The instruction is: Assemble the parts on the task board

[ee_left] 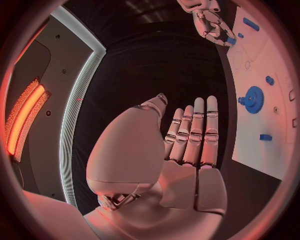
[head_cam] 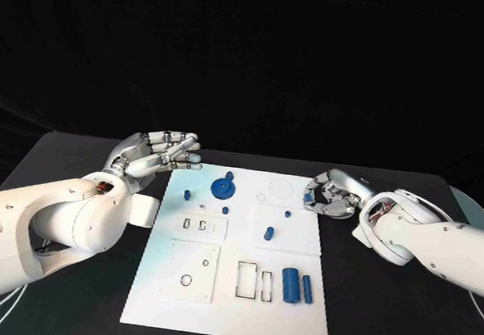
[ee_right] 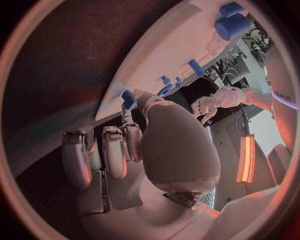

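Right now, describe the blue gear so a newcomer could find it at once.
Start at the white task board in the middle of the black table. Go to its far end, between the two hands: the blue gear sits there. It is the only round, disc-like blue piece; its blue neighbours are far smaller.

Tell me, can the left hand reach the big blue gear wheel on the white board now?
Probably yes: the left hand is open beside the board, and nothing lies between it and the gear wheel.

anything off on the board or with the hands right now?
Nothing stands out. The task board lies flat and square, blue gear and two cylinders resting on it. Left hand hovers with nothing in it; right hand pinches a small blue part.
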